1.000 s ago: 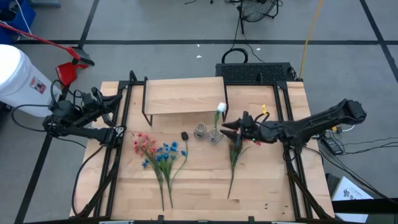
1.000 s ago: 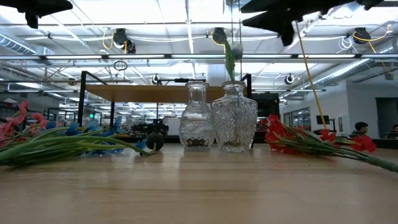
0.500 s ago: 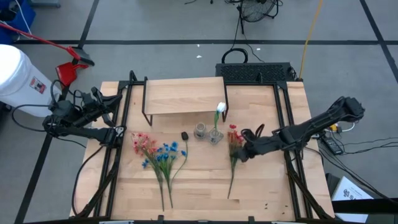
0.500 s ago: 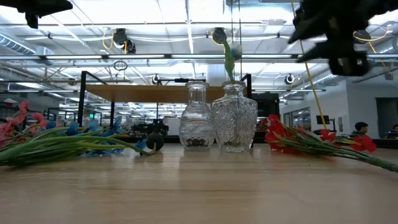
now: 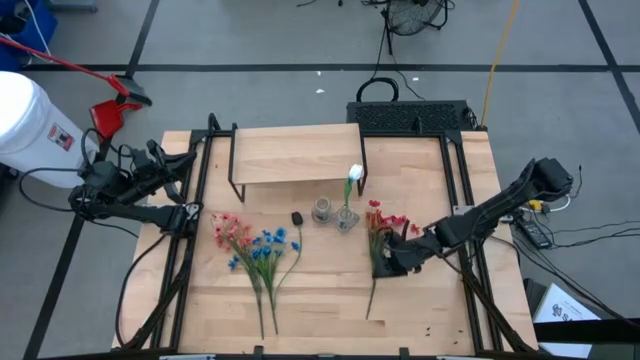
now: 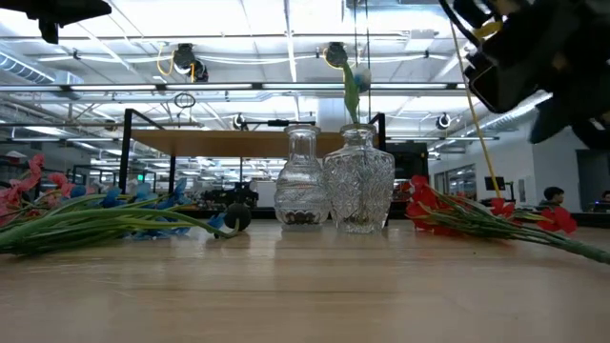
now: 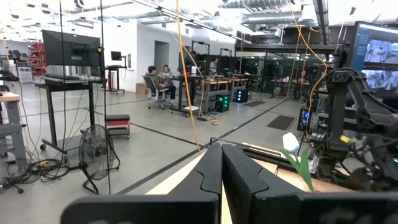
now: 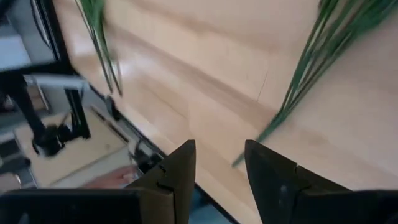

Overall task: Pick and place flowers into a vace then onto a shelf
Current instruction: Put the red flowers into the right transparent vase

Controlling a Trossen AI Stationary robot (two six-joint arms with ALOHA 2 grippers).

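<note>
On wooden table (image 5: 320, 300), right gripper (image 5: 392, 262) open over red flowers (image 5: 378, 222), ready for grasping stems; left gripper (image 7: 221, 177) closed, parked at table's left edge.

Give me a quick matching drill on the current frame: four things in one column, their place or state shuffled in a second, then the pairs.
Things
1. white bud
2. red bunch
3. left gripper
4. right gripper

Places or states
A. shut, parked at the table's left edge
B. standing in a glass vase
C. open, over green stems
D. lying flat on the table, right of the vases

Pairs: 1-B, 2-D, 3-A, 4-C
</note>
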